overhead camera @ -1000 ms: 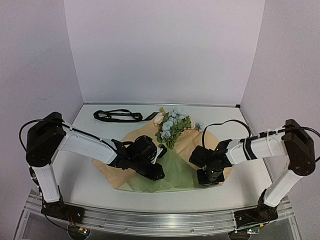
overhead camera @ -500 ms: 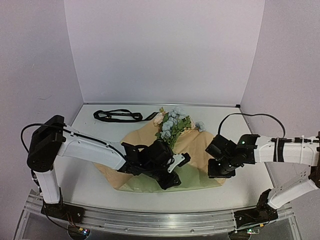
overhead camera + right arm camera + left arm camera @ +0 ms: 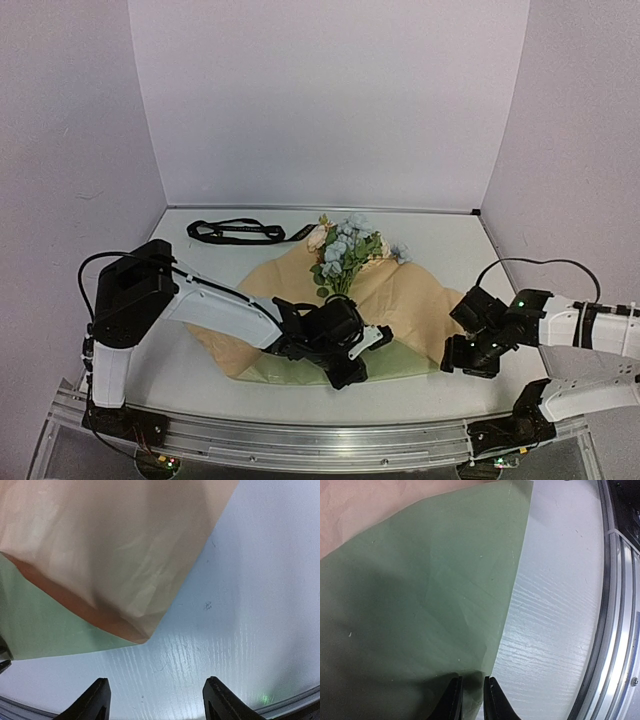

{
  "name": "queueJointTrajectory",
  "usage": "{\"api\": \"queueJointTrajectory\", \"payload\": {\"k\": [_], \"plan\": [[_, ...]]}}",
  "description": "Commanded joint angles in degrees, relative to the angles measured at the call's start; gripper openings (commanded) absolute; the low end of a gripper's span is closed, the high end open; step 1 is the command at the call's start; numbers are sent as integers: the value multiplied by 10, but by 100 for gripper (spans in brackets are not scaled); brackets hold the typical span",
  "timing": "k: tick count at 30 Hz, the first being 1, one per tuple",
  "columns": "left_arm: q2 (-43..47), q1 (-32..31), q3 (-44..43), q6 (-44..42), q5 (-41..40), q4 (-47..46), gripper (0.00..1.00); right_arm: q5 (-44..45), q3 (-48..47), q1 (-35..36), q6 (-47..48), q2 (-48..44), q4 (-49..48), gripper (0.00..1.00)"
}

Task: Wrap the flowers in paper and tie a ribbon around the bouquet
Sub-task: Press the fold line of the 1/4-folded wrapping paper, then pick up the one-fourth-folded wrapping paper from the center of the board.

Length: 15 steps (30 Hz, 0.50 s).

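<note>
A: Flowers (image 3: 345,250), which way?
B: Lying on the paper (image 3: 400,290) mid-table. Long axis runs far to near, a little tilted. Blooms point at the back wall, stems toward the arms. The lower stems are lost behind the left arm.
A: Paper?
B: Spread flat, long axis left to right. Mostly peach face up, with a green strip along the near edge. The right corner is folded over, peach on green.
A: Left gripper (image 3: 472,681)?
B: At the near green edge, close to the metal rail (image 3: 615,605). Fingers almost together, a slim gap showing. The paper's edge runs right up to the tips, but I can't tell whether it is pinched.
A: Right gripper (image 3: 157,702)?
B: Spread wide, nothing between the fingers. It is over bare table (image 3: 180,360), just off the folded corner.
A: Ribbon (image 3: 235,232)?
B: Loose loop at far left, well apart from both arms. Only blooms and paper lie between.
</note>
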State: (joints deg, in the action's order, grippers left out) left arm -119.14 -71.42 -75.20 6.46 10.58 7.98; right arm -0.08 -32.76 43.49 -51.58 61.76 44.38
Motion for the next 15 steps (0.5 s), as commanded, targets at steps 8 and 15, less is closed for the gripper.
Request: {"api": "queueJointTrajectory", "payload": {"k": [8,15], "plan": [[-42,-3,-63,-47,-17,-4,15,-65,29,-60,-34,-6,-43,67],[-62,-4,-64,-51,-19,-5,15,-87,49,-76,-90,22,-115,66]]}}
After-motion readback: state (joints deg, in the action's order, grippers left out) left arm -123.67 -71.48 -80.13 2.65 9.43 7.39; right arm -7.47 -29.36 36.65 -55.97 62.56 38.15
